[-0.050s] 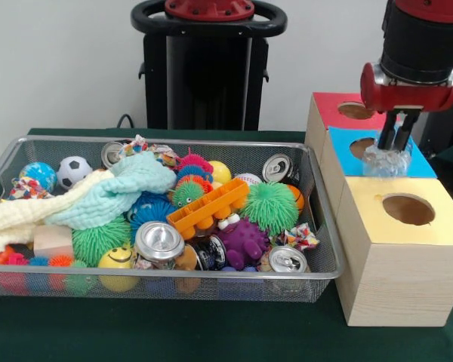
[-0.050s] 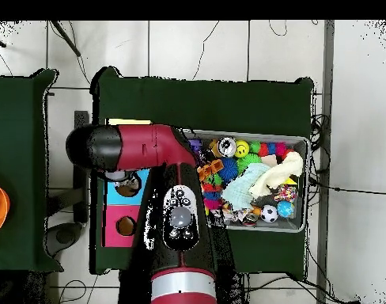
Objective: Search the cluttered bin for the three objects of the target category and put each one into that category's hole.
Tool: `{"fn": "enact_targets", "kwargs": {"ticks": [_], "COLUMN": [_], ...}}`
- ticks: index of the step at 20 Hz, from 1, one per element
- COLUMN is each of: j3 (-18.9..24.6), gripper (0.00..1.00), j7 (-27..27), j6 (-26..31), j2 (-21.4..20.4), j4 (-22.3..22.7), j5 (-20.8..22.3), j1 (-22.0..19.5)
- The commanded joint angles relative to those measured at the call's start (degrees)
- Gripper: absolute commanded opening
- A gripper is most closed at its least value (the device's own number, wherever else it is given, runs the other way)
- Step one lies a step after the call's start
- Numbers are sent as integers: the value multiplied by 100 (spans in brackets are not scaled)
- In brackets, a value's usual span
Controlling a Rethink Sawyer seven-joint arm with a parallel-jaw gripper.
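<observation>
Cans (image 1: 159, 241) lie scattered through the bin (image 1: 325, 265) at left, among spiky balls (image 1: 269, 206), a cloth (image 1: 98, 197) and an orange tray (image 1: 208, 205). To the right, the gripper (image 1: 396, 143) hangs over the blue box (image 1: 346, 143), fingers pinching a crumpled clear object (image 1: 385, 161) to the right of that box's hole (image 1: 362, 148). I cannot tell the object's long axis or facing. A sideways shift to line up with a hole looks like the coming move. Red (image 1: 328, 109) and yellow (image 1: 396, 249) boxes flank it.
</observation>
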State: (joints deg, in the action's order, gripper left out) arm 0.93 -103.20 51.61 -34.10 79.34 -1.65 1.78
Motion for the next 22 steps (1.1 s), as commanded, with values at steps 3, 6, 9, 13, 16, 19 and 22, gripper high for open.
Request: {"fn": "enact_targets", "kwargs": {"ticks": [3,6,9,13,16,19,22], "j3": [320,316,269,242,242,241,260], "gripper": [0,0,0,0,0,0,0], "j7": [-1211,-1112,-981,-889,-779,-707,-647], "j6": [-478,-480,-523,-434,-210,2,177], "j2": [489,552,570,541,414,285,223], "j4": [663,718,729,747,790,843,849], "j5": [-654,-760,-722,-730,-713,-716,-727], "j1": [-318,-348,-326,-312,-311,-326,-342]}}
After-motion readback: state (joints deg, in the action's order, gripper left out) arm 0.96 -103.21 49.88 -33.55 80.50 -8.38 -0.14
